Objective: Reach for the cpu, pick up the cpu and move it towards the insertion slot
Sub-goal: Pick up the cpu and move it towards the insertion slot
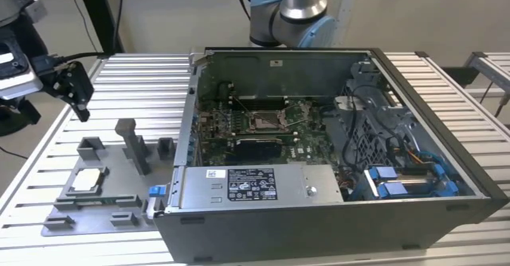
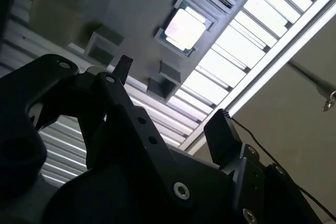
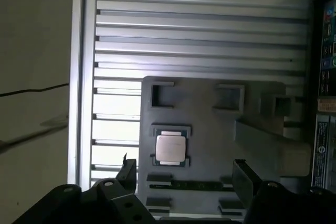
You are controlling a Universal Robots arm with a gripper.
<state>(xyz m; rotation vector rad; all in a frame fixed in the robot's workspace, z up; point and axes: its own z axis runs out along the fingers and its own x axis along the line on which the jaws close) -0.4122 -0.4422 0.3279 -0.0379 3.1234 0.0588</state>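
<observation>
Jaws wide apart, nothing between them: both wrist views show my two black fingers [image 3: 127, 172] spread with bare air in the gap. That's my black gripper [image 1: 80, 107] hanging above the ribbed aluminium table [image 1: 143, 75], well off to the exterior view's left of the open grey metal computer case [image 1: 335, 230].

Looking down now: the flat grey plastic fixture plate [image 1: 119, 185] lies on the table just beside the case, on that same side. And there's the cpu [image 1: 88, 179], a small square chip with a silvery-white face and tan rim. It lies flat in its shallow framed pocket, on the part of the plate farthest from the case.

In the first wrist view the cpu [image 3: 169, 148] lines up with the gap of my gripper [image 3: 184, 167], but it is well apart from the fingertips and nothing touches it. The second wrist view catches the cpu [image 2: 184, 27] bright beyond my gripper [image 2: 172, 94].

Across into the case: the insertion slot [image 1: 263, 121], a square socket with a shiny metal frame and dark centre, sits on the green circuit board [image 1: 303, 149] near the middle of the case floor. A larger black rectangular recess [image 1: 255, 149] lies just beside it.
</observation>
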